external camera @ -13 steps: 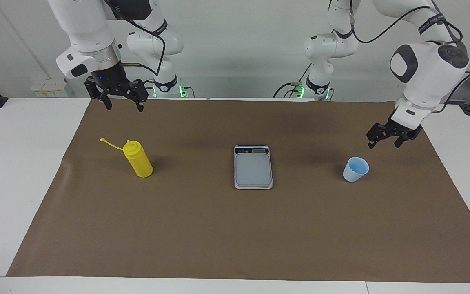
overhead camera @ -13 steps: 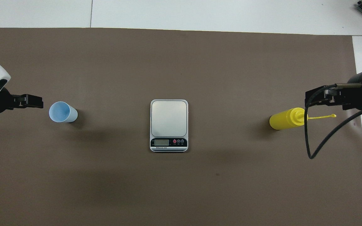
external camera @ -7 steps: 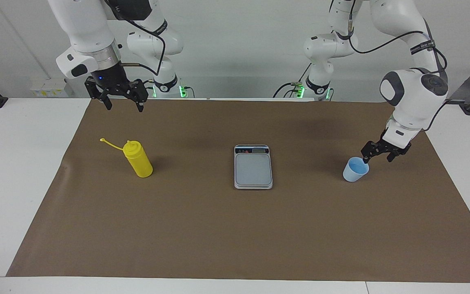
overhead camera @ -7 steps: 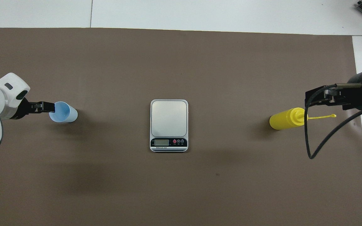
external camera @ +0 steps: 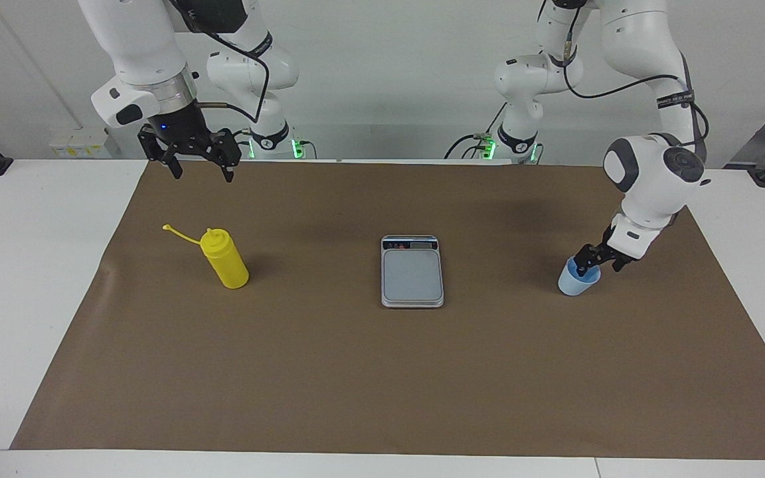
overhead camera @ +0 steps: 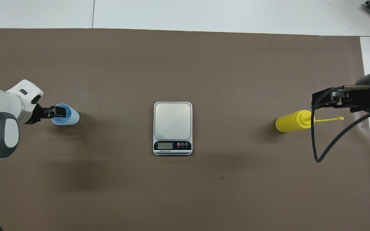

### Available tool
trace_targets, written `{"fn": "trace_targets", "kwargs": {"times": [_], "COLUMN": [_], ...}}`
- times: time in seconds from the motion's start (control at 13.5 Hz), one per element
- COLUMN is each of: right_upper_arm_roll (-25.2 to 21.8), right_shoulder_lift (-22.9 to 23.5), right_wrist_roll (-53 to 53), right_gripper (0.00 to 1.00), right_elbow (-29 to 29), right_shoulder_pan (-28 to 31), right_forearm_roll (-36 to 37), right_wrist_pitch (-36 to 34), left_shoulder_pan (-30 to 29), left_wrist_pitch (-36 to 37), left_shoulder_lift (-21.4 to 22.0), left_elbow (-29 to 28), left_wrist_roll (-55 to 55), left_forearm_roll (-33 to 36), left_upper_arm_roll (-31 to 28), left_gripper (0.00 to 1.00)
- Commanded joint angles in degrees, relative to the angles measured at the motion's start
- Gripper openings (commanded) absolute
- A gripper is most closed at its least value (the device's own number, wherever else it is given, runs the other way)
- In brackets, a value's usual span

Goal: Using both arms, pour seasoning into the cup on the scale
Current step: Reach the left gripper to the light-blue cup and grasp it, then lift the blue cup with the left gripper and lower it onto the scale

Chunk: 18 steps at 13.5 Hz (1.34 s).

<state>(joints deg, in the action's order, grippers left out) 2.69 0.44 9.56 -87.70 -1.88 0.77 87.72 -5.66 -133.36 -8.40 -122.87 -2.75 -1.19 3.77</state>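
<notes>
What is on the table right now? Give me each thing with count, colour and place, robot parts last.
cup: 1, pale blue, upright on the mat toward the left arm's end.
scale: 1, grey with silver rim, mid-mat, nothing on it.
seasoning bottle: 1, yellow, upright toward the right arm's end, cap off and hanging by its tether.
mat: 1, brown, covering the table.
left tool: 1, black, down at the cup's rim, one finger inside.
right tool: 1, black, open, raised over the mat, waiting.
</notes>
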Motion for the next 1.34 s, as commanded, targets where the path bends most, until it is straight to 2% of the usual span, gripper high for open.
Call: {"fn": "trace_targets", "kwargs": {"times": [0.0, 0.07, 0.15, 0.3, 0.74, 1.04, 1.26], "right_upper_arm_roll": [0.30, 0.30, 0.30, 0.39, 0.30, 0.30, 0.30], "right_shoulder_lift": [-0.44, -0.44, -0.44, -0.44, -0.44, -0.44, -0.44], "right_wrist_roll": [-1.56, -1.56, -1.47, -1.56, -1.56, -1.47, -1.56], "right_gripper": [1.00, 1.00, 1.00, 1.00, 1.00, 1.00, 1.00], "right_elbow": [-0.45, -0.37, -0.37, -0.45, -0.37, -0.45, -0.45], "right_shoulder_pan": [1.00, 0.91, 0.91, 1.00, 1.00, 1.00, 1.00], "right_forearm_roll": [-1.56, -1.56, -1.56, -1.56, -1.56, -1.56, -1.56], "right_wrist_pitch": [-0.62, -0.62, -0.62, -0.62, -0.62, -0.62, -0.62], "left_shoulder_pan": [0.39, 0.47, 0.47, 0.65, 0.91, 1.26, 5.21], "left_wrist_pitch": [-1.28, -1.28, -1.20, -0.23, 8.11, 20.66, 27.00], "left_shoulder_lift": [-0.21, -0.21, -0.21, -0.21, -0.48, -0.39, -0.30], "left_elbow": [-0.45, -0.45, -0.45, -0.18, 6.40, 18.16, 23.80], "left_wrist_roll": [-1.29, -2.86, -3.31, -2.79, -2.00, -0.15, -2.69], "left_forearm_roll": [-0.57, -0.57, -0.57, -0.57, -0.48, -0.39, -2.14], "left_upper_arm_roll": [-0.16, -0.16, -0.16, -0.16, -0.08, 0.54, 0.54], "left_gripper": [1.00, 1.00, 0.79, 0.00, 0.00, 0.00, 0.00]}}
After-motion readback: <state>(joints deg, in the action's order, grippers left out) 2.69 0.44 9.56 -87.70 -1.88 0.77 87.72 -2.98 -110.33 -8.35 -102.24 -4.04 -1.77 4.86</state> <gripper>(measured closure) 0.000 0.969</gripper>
